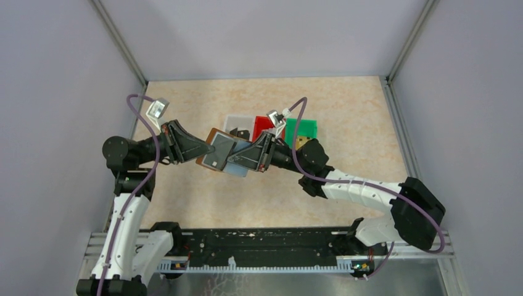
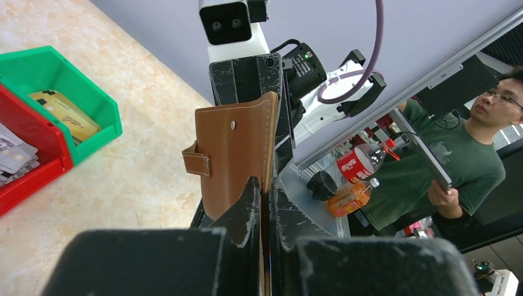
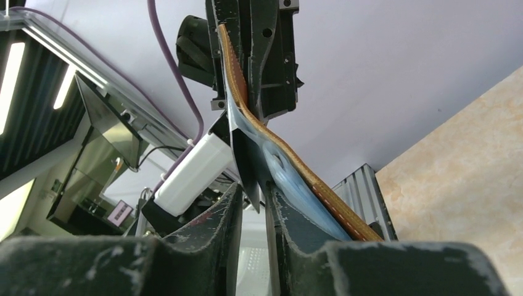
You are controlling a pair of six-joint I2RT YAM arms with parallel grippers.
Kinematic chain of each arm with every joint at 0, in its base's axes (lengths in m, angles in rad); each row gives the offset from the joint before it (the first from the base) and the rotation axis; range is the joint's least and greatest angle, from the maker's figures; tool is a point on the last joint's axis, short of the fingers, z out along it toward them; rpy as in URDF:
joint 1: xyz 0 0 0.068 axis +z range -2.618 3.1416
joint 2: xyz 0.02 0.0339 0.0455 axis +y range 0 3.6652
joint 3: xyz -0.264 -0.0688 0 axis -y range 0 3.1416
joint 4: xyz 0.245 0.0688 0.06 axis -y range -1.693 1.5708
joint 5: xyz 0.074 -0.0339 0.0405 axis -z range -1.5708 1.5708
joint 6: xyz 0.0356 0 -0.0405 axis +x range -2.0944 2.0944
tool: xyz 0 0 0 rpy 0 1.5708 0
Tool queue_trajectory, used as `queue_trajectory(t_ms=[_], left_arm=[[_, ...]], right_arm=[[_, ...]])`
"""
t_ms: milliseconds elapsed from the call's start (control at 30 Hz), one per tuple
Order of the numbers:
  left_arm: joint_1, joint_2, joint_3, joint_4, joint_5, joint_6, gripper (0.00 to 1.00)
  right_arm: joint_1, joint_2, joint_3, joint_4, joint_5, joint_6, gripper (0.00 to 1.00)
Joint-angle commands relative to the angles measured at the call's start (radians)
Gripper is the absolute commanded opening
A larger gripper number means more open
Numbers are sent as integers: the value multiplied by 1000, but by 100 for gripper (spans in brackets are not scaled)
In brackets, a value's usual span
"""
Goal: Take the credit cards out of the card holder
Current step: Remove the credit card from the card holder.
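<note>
Above the table [image 1: 358,123], the left gripper [image 2: 264,188] pinches the card holder [image 2: 237,154] and the right gripper is closing at its inner sleeves.

The brown card holder [image 1: 217,152] hangs open above the middle of the desk [image 1: 185,203], pale bluish sleeves facing up. A gold credit card [image 2: 65,114] and silvery credit cards [image 2: 12,157] lie nearer the far edge.

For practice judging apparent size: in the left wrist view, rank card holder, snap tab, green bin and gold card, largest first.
1. card holder and green bin: look alike, and the bin is cropped, so unranked.
2. gold card.
3. snap tab.
</note>
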Motion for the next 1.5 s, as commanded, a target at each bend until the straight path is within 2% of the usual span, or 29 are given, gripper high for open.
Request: queue_trajectory(t_ms=[0, 133, 200, 300, 667, 800, 1067, 1267, 1467], left_arm=[[1, -22, -2, -6, 13, 22, 2], [0, -19, 3, -18, 14, 33, 3], [1, -19, 6, -28, 16, 39, 7], [1, -17, 8, -31, 18, 34, 14], [1, 5, 20, 53, 28, -60, 13], [1, 7, 20, 70, 28, -73, 18], [1, 8, 23, 73, 24, -67, 0], [1, 7, 38, 40, 22, -37, 0], [1, -13, 73, -97, -11, 109, 0]], right_arm=[[-1, 19, 64, 76, 2, 17, 17], [-1, 24, 64, 91, -6, 31, 4], [-1, 24, 55, 105, -6, 37, 0], [-1, 23, 43, 110, -4, 40, 0], [-1, -12, -26, 60, 28, 21, 0], [-1, -22, -42, 49, 34, 16, 0], [0, -23, -41, 38, 34, 16, 0], [-1, -40, -59, 34, 36, 15, 0], [-1, -41, -70, 93, 30, 46, 0]])
